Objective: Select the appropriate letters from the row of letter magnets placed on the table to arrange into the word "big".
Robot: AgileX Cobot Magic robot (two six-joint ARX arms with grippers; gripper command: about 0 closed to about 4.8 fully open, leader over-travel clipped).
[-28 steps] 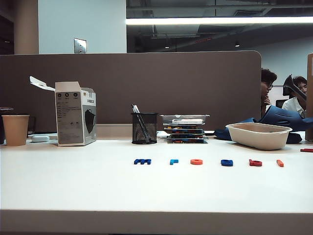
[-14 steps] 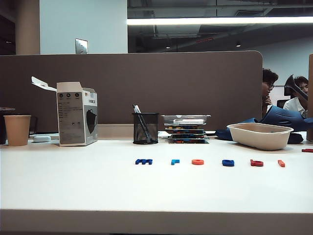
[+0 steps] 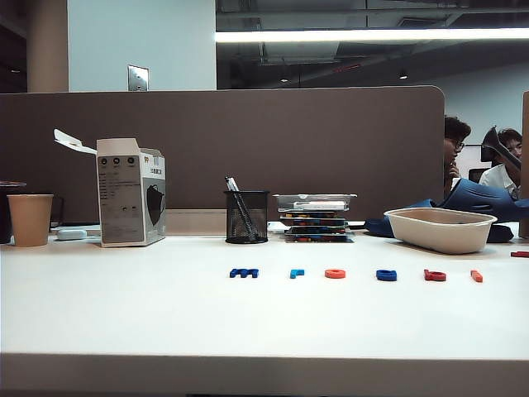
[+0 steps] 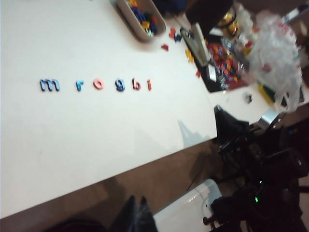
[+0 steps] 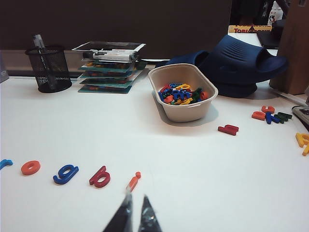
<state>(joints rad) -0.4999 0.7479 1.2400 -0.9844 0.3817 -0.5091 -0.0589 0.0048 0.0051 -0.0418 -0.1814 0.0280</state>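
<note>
The row of letter magnets lies on the white table: dark blue m, light blue r, orange o, dark blue g, red b, orange i. Neither gripper shows in the exterior view. My left gripper hangs shut and empty off the table's near edge, far from g, b and i. My right gripper is shut on nothing, held level above the table's near edge, well back from i, b and g.
A beige bowl full of spare letters stands behind the row's right end. A mesh pen holder, stacked trays, a carton and a paper cup line the back. A red letter and loose letters lie at right.
The exterior picture has shifted a few pixels. The six letters keep their places in the row, and no arm has come into that view.
</note>
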